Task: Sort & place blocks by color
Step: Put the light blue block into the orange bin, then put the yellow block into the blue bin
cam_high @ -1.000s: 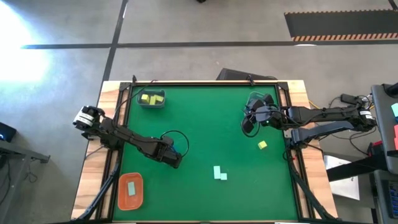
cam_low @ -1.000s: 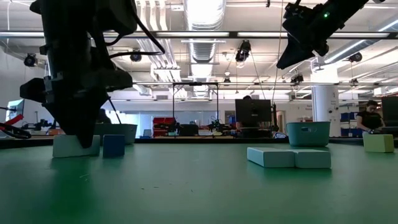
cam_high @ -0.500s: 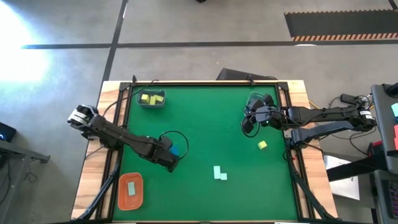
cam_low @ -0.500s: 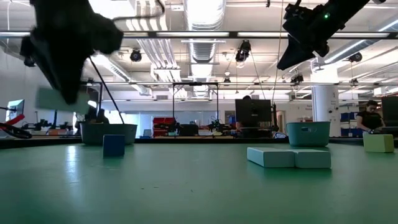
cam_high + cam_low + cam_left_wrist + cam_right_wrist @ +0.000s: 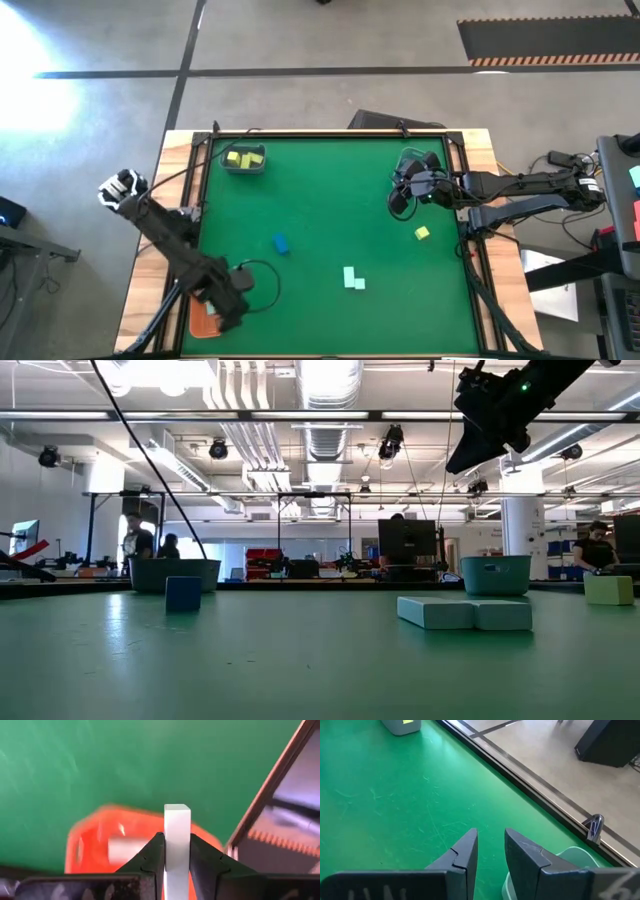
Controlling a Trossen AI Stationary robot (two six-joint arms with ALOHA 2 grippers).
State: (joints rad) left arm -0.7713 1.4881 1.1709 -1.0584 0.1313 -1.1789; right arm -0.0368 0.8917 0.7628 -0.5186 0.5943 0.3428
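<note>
From above, the left gripper (image 5: 228, 305) is hanging over the orange tray (image 5: 200, 322) at the near left corner of the green surface (image 5: 330, 200), well apart from the blue block (image 5: 281, 243) lying in the open. Two mint blocks (image 5: 352, 277) are touching each other nearer the middle, a yellow block (image 5: 422, 233) is sitting near the right gripper (image 5: 398, 198), and more yellow blocks (image 5: 242, 158) are resting in the grey tray (image 5: 244, 160) at the far left. Level with the surface, the blue block (image 5: 183, 593) is standing alone, the mint pair (image 5: 464, 612) side by side. In the left wrist view, the jaws are clamping an upright mint block (image 5: 177, 845) above the orange tray (image 5: 90, 840), where another pale block (image 5: 126, 850) is lying. In the right wrist view, the right jaws are standing slightly parted, gripping nothing, beside a pale tray (image 5: 575, 857).
</note>
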